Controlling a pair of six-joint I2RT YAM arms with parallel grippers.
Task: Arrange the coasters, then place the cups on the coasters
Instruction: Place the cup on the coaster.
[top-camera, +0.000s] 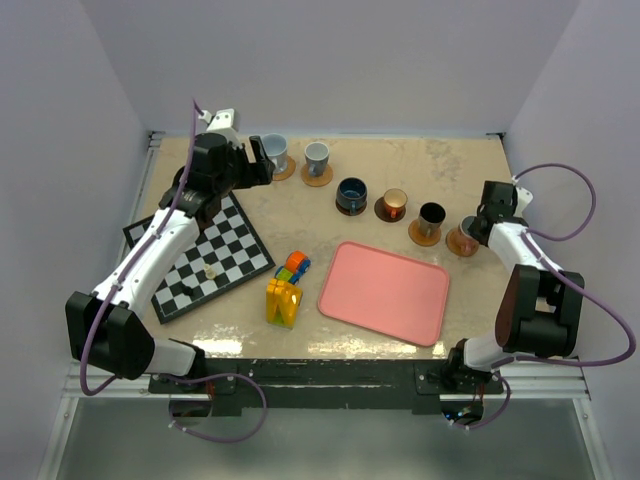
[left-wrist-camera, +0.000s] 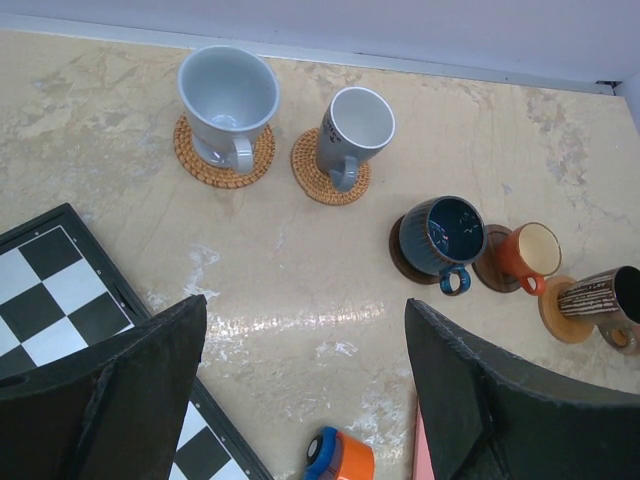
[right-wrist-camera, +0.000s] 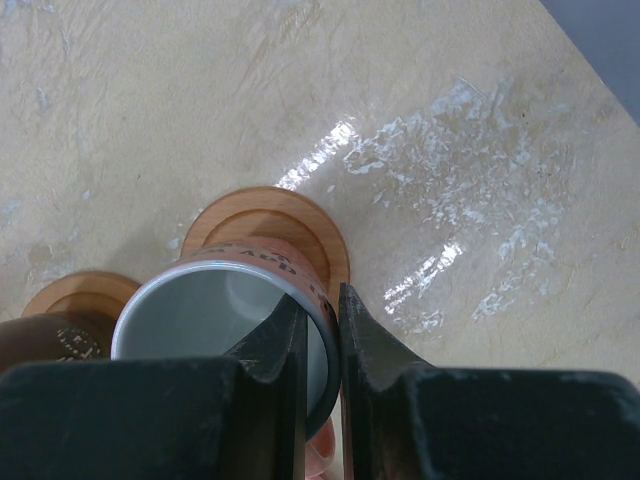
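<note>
My right pincer (right-wrist-camera: 322, 300) is narrow, clamped on the wall of the pale-lined ceramic cup with a reddish-brown lettered outside (right-wrist-camera: 200, 315); 1 finger is inside the rim, 1 outside. This cup is over the smooth round tan wooden coaster (right-wrist-camera: 262, 222) at the right end of the row. I cannot tell whether its base touches the disc. Just to its left, the black cup (top-camera: 432, 215) stands on a second smooth tan coaster (top-camera: 424, 237).

Further left along the arc:
- orange-tan cup (left-wrist-camera: 530, 252) on a dark brown disc (left-wrist-camera: 489, 272)
- navy glazed cup (left-wrist-camera: 440, 232) on another dark brown disc (left-wrist-camera: 397, 255)
- grey-white cup (left-wrist-camera: 355, 128) on a woven orange-tan coaster (left-wrist-camera: 312, 182)
- pale blue cup (left-wrist-camera: 228, 98) on the second woven coaster (left-wrist-camera: 198, 170)

These 5 cups are upright and free of both pincers.

My left pincer (left-wrist-camera: 305, 305) is wide and holds nothing, hanging above the table near the 2 woven coasters.

Surroundings:
- beige marbled table (top-camera: 300, 220)
- black-and-white chequered board (top-camera: 200, 255), under my left arm
- pink rectangular tray (top-camera: 385, 292), near centre
- colourful toy blocks (top-camera: 287, 288), between board and tray
</note>
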